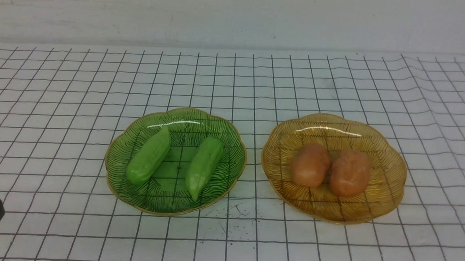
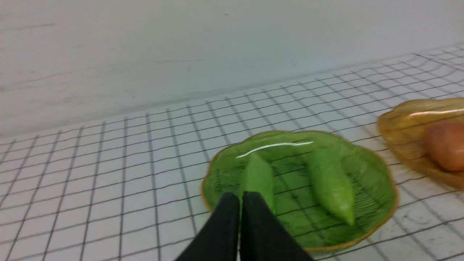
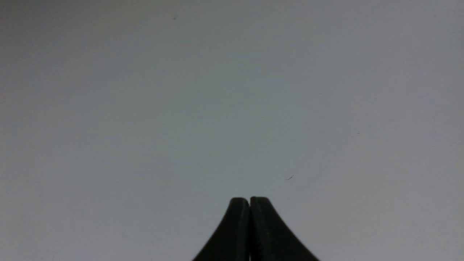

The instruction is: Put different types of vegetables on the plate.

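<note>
Left gripper (image 2: 241, 197) held well above the table, fingers pressed together, empty; just ahead, green plate (image 2: 377, 214) carrying two cucumbers (image 2: 331, 185), beyond it amber plate (image 1: 389, 170) carrying two potatoes (image 1: 349, 173). Right gripper (image 3: 249, 200) pinched together, facing blank wall (image 3: 145, 90).

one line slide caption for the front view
Two green cucumbers on a green plate, two potatoes on an amber plate.

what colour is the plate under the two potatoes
Translucent amber plate with a gold rim and fine ribbed lines; the front view shows it best.
</note>
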### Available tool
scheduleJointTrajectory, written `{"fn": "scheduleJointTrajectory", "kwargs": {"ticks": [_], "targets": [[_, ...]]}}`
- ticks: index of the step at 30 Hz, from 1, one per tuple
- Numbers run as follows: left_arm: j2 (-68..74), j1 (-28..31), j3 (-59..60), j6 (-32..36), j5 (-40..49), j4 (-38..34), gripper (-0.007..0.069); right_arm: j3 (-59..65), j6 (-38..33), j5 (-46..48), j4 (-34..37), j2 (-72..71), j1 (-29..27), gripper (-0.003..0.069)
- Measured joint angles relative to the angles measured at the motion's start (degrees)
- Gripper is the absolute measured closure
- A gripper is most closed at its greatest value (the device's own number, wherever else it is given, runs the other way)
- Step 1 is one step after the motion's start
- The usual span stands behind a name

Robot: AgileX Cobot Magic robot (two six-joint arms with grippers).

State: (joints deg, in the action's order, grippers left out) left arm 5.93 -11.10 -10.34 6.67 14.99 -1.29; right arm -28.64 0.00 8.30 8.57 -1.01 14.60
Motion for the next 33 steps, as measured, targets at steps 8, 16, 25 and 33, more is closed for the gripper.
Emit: {"fn": "scheduleJointTrajectory", "kwargs": {"ticks": [8, 16, 25, 33], "targets": [[-6.5, 9.5, 11.9, 5.2, 5.3, -4.9, 0.0632, 0.0, 0.0, 0.2, 0.0, 0.0, 0.0, 0.0671], [-6.5, 9.6, 11.9, 4.6, 6.8, -4.2, 0.0632, 0.0, 0.0, 0.2, 0.0, 0.0, 0.0, 0.0671], [-6.5, 9.6, 11.9, 2.6, 6.8, -4.2, 0.0632, 0.0, 0.0, 0.3, 0.0, 0.0, 0.0, 0.0671], [-6.5, 9.6, 11.9, 2.5, 6.9, -4.2, 0.0632, 0.0, 0.0, 0.3, 0.0, 0.0, 0.0, 0.0671]]}}
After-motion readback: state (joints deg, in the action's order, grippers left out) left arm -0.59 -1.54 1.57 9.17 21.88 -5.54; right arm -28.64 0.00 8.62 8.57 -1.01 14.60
